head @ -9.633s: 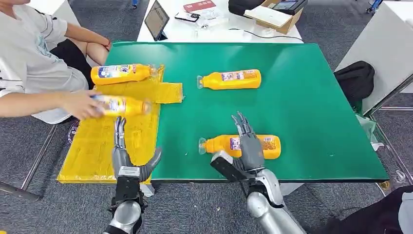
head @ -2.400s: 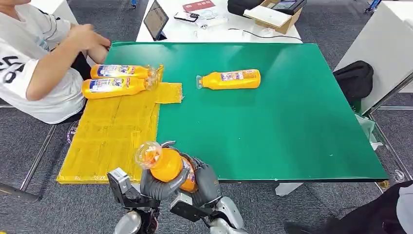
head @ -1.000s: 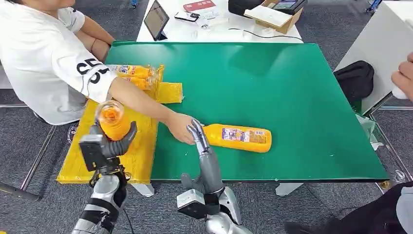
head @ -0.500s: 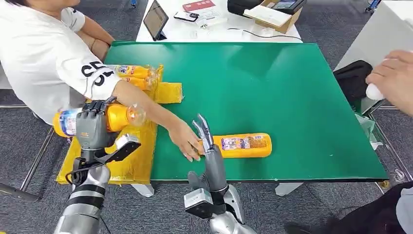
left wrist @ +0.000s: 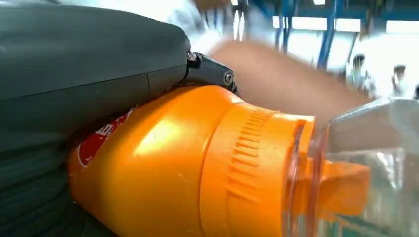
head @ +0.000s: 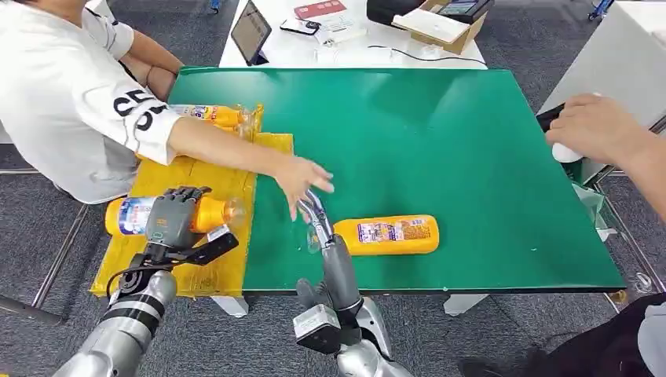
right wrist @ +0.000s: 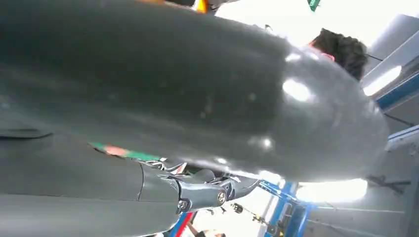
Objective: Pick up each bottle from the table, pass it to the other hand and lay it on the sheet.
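Left hand (head: 173,217) lowered, fingers gripping one bottle (head: 129,215), right hand (head: 318,224) fingers spread, four bottles.

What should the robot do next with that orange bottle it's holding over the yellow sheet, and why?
Probably lower it and let go. The left hand grips the orange plastic bottle already turned on its side above the yellow sheet, so only setting it down remains, though I can't tell whether it already touches.

Person's arm (head: 228,149) hides far bottles (head: 212,116).
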